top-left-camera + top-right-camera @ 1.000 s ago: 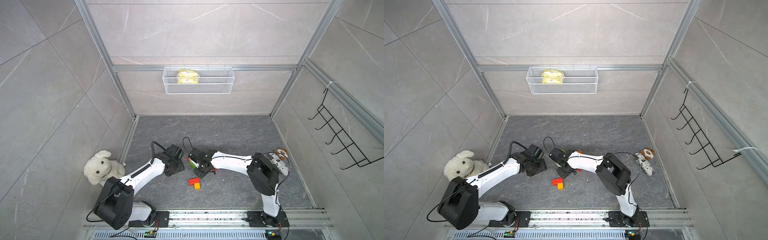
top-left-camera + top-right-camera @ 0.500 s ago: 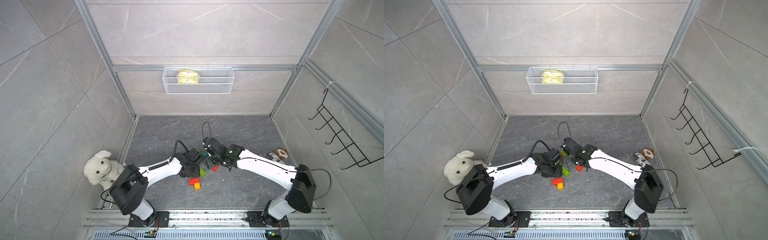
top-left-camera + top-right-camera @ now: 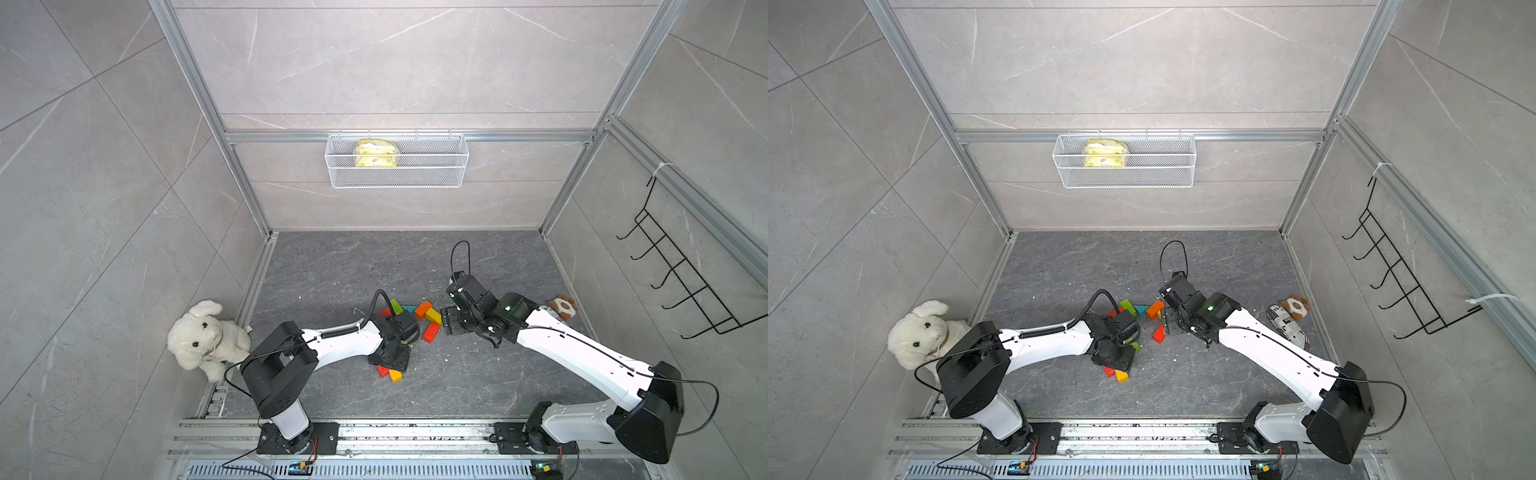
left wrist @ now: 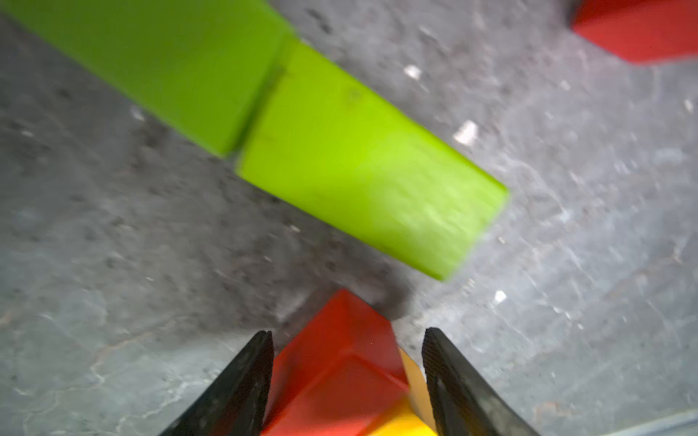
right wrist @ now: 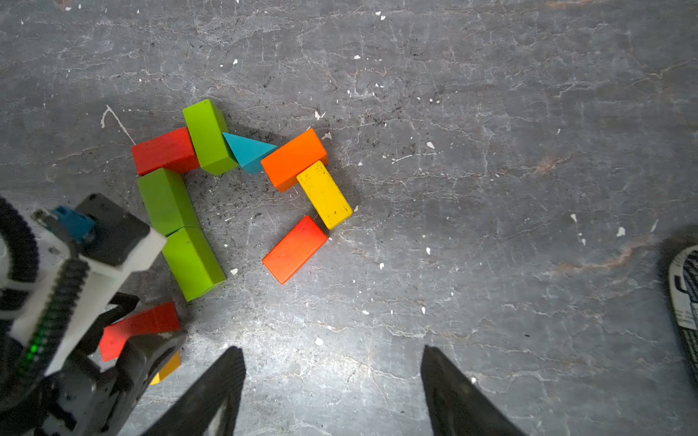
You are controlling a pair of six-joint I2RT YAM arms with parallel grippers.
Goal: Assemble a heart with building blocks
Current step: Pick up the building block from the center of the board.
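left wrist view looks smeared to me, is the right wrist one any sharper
Left wrist view: motion blur smears the green blocks. Right wrist view: sharp, with a bright light patch on the floor. Top views: sharp but wide-angle, so the wall rails splay outward.

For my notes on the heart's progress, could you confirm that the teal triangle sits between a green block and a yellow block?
Not quite: the teal triangle sits between a green block and an orange block, not a yellow one, as the right wrist view shows.
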